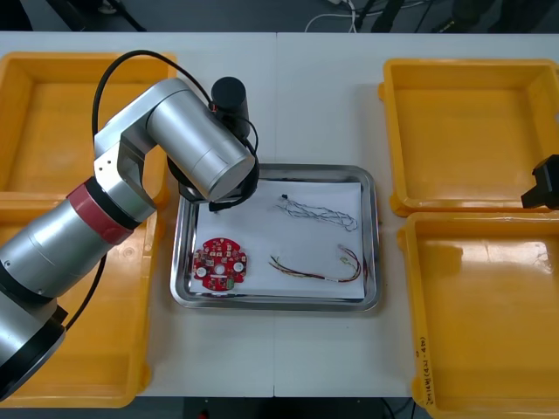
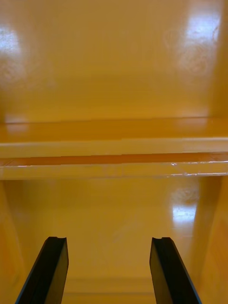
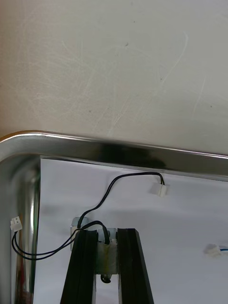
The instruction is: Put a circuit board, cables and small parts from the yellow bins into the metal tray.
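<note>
My left gripper (image 3: 105, 231) is low over the far left corner of the metal tray (image 3: 118, 152), shut on the small metal block of a black cable (image 3: 116, 183). The cable's white plug is over the tray's metal side, and a second black cable's white plug lies loose on the tray's white lining. In the front view the left arm's wrist covers the left gripper (image 1: 223, 204). A round red circuit board (image 1: 219, 263), a twisted blue and white cable (image 1: 319, 212) and a red and yellow cable (image 1: 319, 267) lie in the tray (image 1: 374, 262). My right gripper (image 2: 108, 247) stands open over the rims between the two right yellow bins (image 2: 114, 156), with nothing between its fingers.
The two right yellow bins (image 1: 472, 131) (image 1: 489, 305) look bare inside. The left arm reaches across the two left yellow bins (image 1: 44, 113). Bare table lies beyond the tray's far rim (image 3: 118, 61). The right gripper (image 1: 545, 183) sits at the right edge of the front view.
</note>
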{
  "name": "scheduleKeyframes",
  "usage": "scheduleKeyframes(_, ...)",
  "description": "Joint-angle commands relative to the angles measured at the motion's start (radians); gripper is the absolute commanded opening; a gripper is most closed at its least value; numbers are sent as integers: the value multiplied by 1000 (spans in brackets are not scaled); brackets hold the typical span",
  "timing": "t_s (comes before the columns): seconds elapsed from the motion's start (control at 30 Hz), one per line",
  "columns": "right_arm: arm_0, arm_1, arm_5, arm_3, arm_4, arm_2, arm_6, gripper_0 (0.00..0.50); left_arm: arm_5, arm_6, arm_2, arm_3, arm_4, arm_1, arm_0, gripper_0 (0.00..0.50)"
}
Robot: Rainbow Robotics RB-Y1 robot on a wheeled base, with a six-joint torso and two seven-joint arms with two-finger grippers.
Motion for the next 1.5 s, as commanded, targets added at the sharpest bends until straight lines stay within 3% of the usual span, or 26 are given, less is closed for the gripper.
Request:
scheduleKeyframes(0.03, 29, -41, 4, -29, -2, -33, -47, 500, -28, 83, -23, -10, 5, -20, 13, 5)
scheduleKeyframes(0.17, 52, -41, -6, -29, -5, -33, -52, 500, -33, 93, -29, -10, 5, -18, 13, 60)
scheduleKeyframes(0.27, 75, -41, -34, -28, -5, -33, -55, 500, -39, 103, -32, -12, 5, -18, 13, 165)
scheduleKeyframes(0.37, 89, -41, -52, -28, -5, -33, -64, 500, -50, 116, -32, -10, 5, -18, 13, 421)
scheduleKeyframes(0.43, 92, -41, -55, -28, 0, -33, -70, 500, -57, 123, -31, -10, 5, -18, 13, 500)
scheduleKeyframes(0.9, 107, -41, -75, -28, -9, -34, -98, 500, -57, 144, -28, -30, 3, -6, 11, 500)
scheduleKeyframes(1.2, 115, -41, -83, -29, -13, -36, -92, 500, 62, 116, 69, -138, 71, 23, 11, 500)
scheduleKeyframes(1.5, 115, -39, -84, -29, -14, -36, -89, 500, 225, 9, 224, -240, 193, 91, 11, 500)
